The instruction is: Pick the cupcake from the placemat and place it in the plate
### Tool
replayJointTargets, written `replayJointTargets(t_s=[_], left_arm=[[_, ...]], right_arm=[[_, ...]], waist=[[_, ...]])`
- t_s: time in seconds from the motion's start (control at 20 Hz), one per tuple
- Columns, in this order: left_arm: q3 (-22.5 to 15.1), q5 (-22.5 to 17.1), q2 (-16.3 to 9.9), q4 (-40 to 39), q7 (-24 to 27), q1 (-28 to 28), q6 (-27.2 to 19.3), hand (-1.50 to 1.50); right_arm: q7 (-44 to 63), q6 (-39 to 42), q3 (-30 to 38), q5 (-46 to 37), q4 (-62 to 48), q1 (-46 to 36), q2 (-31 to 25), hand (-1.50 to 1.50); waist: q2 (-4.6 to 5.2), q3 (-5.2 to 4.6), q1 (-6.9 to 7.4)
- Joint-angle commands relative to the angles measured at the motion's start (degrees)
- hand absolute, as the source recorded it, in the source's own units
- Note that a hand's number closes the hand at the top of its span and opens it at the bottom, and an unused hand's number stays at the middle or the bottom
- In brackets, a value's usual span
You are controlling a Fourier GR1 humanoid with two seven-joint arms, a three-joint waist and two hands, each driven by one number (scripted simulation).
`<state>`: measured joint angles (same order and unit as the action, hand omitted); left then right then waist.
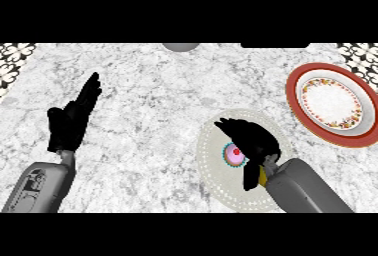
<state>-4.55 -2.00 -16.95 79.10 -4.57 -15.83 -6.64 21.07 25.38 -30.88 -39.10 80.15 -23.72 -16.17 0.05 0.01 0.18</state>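
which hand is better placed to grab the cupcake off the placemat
The right hand. It is over the placemat, right beside the cupcake, with the plate on its side too. The left hand rests open far across the counter.

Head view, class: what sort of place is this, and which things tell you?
Probably a kitchen or dining counter: a marbled grey-white counter top, a red-rimmed flowered plate, and a cupcake on a round pale placemat.
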Motion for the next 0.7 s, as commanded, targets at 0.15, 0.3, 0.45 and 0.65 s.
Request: replayJointTargets(t_s=[0.15,0.3,0.45,0.65], left_arm=[[1.35,1.62,1.57,3.34,-3.77,-0.04,1.11,0.00],[1.50,4.06,3.58,-0.69,-0.68,-1.20,1.23,0.00],[2.81,2.81,1.21,4.83,-1.60,2.74,2.94,0.00],[0.83,6.34,6.55,1.90,-1.89,1.37,-0.05,0.00]], right_arm=[[-4.68,-1.42,1.89,-5.95,-6.27,2.14,3.01,-1.50],[-4.43,3.10,5.25,-6.94,-4.48,0.68,2.85,-1.50],[-7.24,-2.43,4.81,-9.37,-7.37,-1.46,5.57,1.50],[-12.61,-5.06,6.95,-12.76,-9.77,0.43,4.49,1.50]], waist=[[-0.06,0.00,-0.09],[-0.06,-0.01,-0.23],[-0.08,0.00,0.11],[-0.05,0.00,-0.11]])
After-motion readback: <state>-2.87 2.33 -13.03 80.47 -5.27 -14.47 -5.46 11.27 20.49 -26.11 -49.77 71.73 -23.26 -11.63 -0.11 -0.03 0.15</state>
